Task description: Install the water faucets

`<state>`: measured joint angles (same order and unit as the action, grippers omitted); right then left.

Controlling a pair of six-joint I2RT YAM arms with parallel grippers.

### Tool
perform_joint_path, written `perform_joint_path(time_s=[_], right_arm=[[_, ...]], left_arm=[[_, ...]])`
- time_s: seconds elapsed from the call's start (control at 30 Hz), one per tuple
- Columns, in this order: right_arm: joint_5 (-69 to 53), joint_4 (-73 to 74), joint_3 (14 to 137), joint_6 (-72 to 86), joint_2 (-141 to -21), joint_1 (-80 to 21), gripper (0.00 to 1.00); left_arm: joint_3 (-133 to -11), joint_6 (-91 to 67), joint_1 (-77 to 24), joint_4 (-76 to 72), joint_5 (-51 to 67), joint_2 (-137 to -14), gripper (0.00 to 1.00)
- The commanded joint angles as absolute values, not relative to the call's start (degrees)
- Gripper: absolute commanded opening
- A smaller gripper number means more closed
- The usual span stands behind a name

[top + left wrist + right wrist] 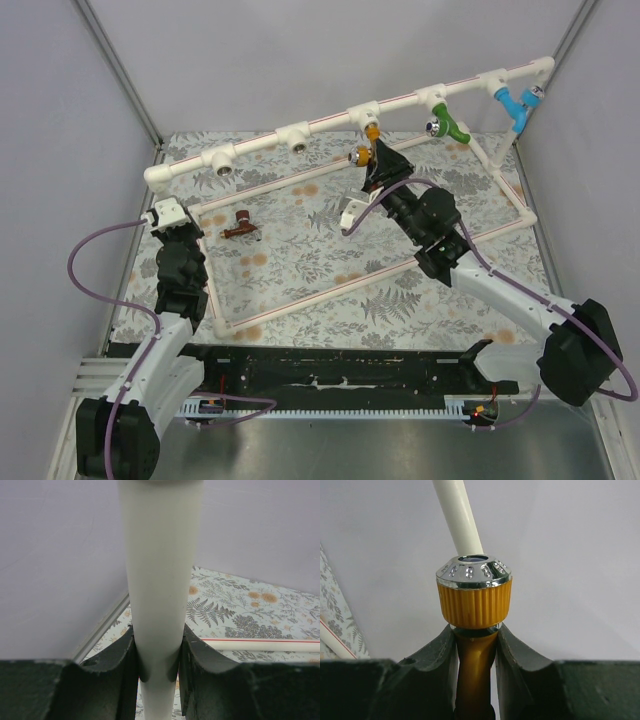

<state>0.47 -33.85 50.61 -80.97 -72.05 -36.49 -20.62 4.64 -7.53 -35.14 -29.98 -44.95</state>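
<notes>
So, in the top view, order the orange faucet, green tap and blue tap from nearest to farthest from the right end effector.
1. Orange faucet, held by the right end effector.
2. Green tap, right along the pipe.
3. Blue tap, pipe's far right end.

Cut off by the top and bottom edges of the left wrist view: white pipe [160, 580], with a short stretch hidden between the fingers [120, 670] of the left hand [159, 665]. Cut off at the bottom edge of the right wrist view: lower body of the orange-yellow faucet [474, 605], flanks covered by the right hand [475, 650]. From above, too small to tell whether seated in the tee fitting [362, 108]. Too small for detail: dark reddish-brown faucet [240, 229] on the desk [300, 260]. Left fingertips masked from above by the wrist.
</notes>
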Motion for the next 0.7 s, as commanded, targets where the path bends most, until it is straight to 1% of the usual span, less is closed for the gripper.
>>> perform_joint_path(time_s=[0.0,0.1,0.23,0.3,0.43,0.67], right_arm=[[5.1,-29.8,51.2,-63.2,-76.7,-35.5,0.0],[6.5,-33.0,50.7,-52.9,-76.8,-35.5,0.0],[7.6,-33.7,50.6,-49.6,-76.6,-35.4,0.0],[6.3,-29.7,52.0,-50.2,-75.4,-35.1,0.0],[3.4,-21.9,54.2,-57.2,-73.1,-33.1,0.0],[-3.0,-12.8,53.5,-78.7,-71.5,-30.8,0.0]], left_arm=[[-21.4,5.6,-9.6,-36.6,-27.6,-43.6,0.02],[-21.4,5.6,-9.6,-36.6,-27.6,-43.5,0.02],[-21.4,5.7,-9.7,-36.7,-27.7,-43.4,0.02],[-21.4,5.9,-9.8,-36.6,-27.7,-43.4,0.02],[-21.4,6.0,-10.0,-36.6,-27.9,-43.2,0.02],[-21.4,5.8,-10.3,-36.4,-28.0,-43.6,0.02]])
